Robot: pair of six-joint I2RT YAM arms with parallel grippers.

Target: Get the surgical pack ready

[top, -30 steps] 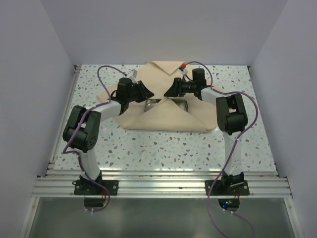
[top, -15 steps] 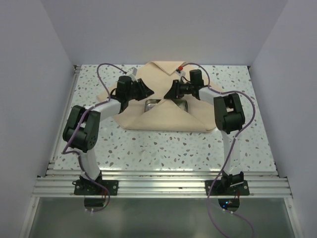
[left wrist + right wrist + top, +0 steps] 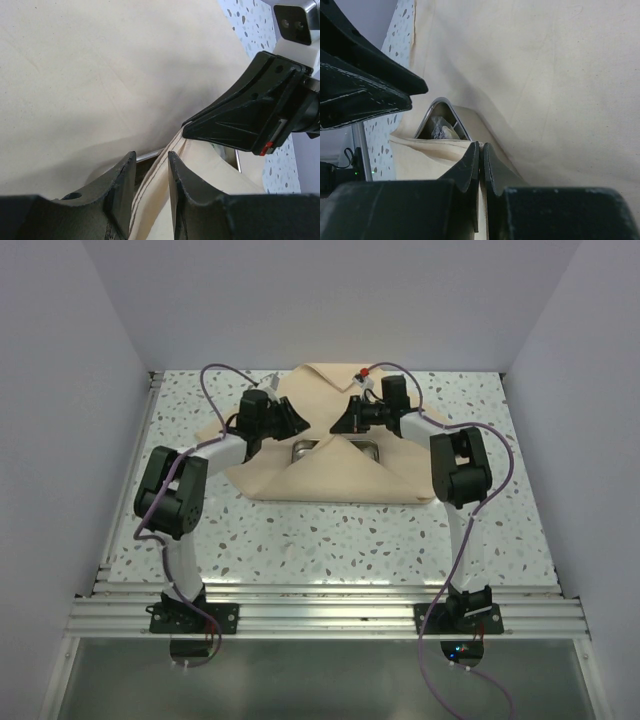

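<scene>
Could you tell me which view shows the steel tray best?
Right wrist: the steel tray corner is close, contents visible. Top external shows small glimpses between cloth folds; left wrist, only a rim sliver.

The cloth point(image 3: 330, 480) lies on the far middle of the tabletop point(image 3: 330, 540), and the tray point(image 3: 305, 451) sits on it at its centre. The cloth's near flap lies over the front of the tray. The left claw point(image 3: 297, 422) is behind the tray on its left and the right claw point(image 3: 340, 423) on its right, their tips facing each other and near together. A fold of cloth runs between the left claw's fingers point(image 3: 125, 180).
</scene>
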